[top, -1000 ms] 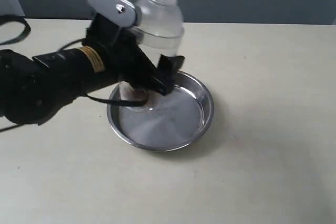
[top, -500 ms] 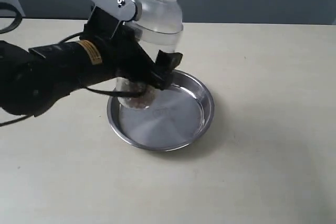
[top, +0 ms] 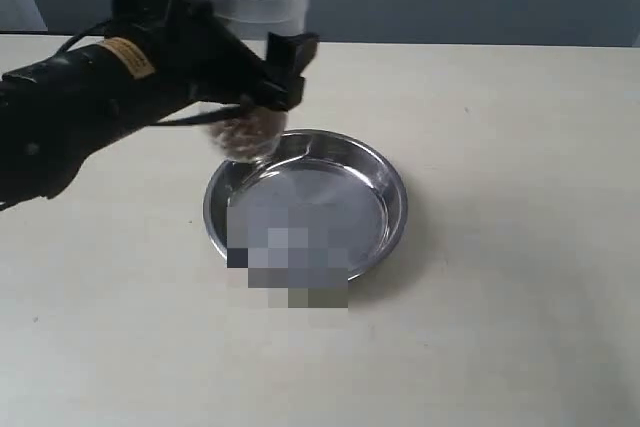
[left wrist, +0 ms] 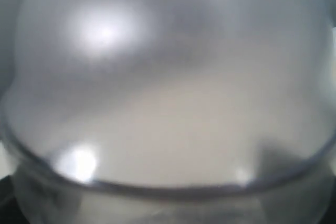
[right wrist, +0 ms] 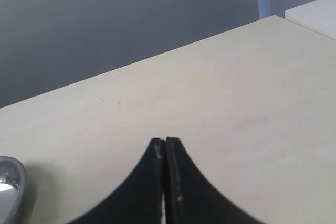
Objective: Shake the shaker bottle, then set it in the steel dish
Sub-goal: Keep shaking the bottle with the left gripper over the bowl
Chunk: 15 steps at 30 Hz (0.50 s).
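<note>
My left gripper (top: 262, 82) is shut on the shaker bottle (top: 258, 7), a clear plastic bottle held in the air above the far left rim of the steel dish (top: 385, 175). Brown beads (top: 247, 132) blur at its lower end. Its cap is cut off by the top of the exterior view. The bottle's domed shoulder (left wrist: 168, 77) fills the left wrist view and hides the fingers there. The round shiny dish rests on the table with nothing in it. My right gripper (right wrist: 165, 142) is shut on nothing, over bare table; it is out of the exterior view.
The beige table (top: 520, 147) spreads around the dish, with a grey wall behind it. The dish's rim (right wrist: 8, 182) shows at the edge of the right wrist view. A black cable (top: 190, 119) runs along the left arm.
The left gripper has moved the shaker bottle further up and to the left. The beads now blur at its base. The dish has stayed put.
</note>
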### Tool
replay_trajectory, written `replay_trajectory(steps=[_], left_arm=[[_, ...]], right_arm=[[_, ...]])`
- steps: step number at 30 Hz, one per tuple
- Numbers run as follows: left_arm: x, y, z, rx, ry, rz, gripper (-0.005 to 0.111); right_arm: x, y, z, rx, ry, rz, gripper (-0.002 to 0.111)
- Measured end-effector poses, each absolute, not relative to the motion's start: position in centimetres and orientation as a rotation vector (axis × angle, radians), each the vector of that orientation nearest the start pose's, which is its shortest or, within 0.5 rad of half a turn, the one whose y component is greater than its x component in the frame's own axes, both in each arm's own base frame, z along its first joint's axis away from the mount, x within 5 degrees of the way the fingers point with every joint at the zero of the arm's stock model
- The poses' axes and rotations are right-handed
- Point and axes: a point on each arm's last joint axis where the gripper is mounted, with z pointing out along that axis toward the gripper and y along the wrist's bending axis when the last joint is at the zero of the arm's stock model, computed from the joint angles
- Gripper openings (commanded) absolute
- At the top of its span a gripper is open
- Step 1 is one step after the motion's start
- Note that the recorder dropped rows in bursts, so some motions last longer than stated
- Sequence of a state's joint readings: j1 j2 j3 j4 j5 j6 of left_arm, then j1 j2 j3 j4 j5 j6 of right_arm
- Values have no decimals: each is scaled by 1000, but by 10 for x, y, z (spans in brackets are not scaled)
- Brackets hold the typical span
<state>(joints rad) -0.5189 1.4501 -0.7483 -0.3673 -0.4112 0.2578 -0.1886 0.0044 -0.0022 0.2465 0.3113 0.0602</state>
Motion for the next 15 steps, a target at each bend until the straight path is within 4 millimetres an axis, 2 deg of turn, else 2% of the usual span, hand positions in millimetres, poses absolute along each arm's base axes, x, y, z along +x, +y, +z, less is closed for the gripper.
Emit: replay_trajectory(steps=[2, 3, 4, 5, 7, 8, 10, 11, 12, 14, 15], left_arm=[[280, -127, 247, 110, 1882, -289, 0], [279, -126, 243, 129, 1907, -284, 0], [275, -134, 241, 260, 1908, -272, 0], [265, -151, 239, 499, 1883, -261, 0], [254, -168, 240, 676, 1823, -269, 0], [254, -169, 241, 614, 1822, -301, 0], [266, -154, 248, 237, 1829, -388, 0], [270, -150, 252, 157, 1814, -404, 0], [271, -152, 256, 219, 1792, -402, 0], [259, -179, 264, 617, 1719, -393, 0], [254, -189, 266, 748, 1684, -381, 0]], right_arm=[[55, -3, 186, 376, 1750, 143, -1], [55, -3, 186, 376, 1750, 143, -1], [55, -3, 186, 376, 1750, 143, -1], [55, -3, 186, 376, 1750, 143, -1], [55, -3, 186, 376, 1750, 143, -1], [55, -3, 186, 376, 1750, 143, -1], [55, -3, 186, 376, 1750, 143, -1], [55, -3, 186, 376, 1750, 143, -1], [55, -3, 186, 376, 1750, 143, -1], [55, -3, 186, 376, 1750, 143, -1], [55, -3, 186, 376, 1750, 143, -1]])
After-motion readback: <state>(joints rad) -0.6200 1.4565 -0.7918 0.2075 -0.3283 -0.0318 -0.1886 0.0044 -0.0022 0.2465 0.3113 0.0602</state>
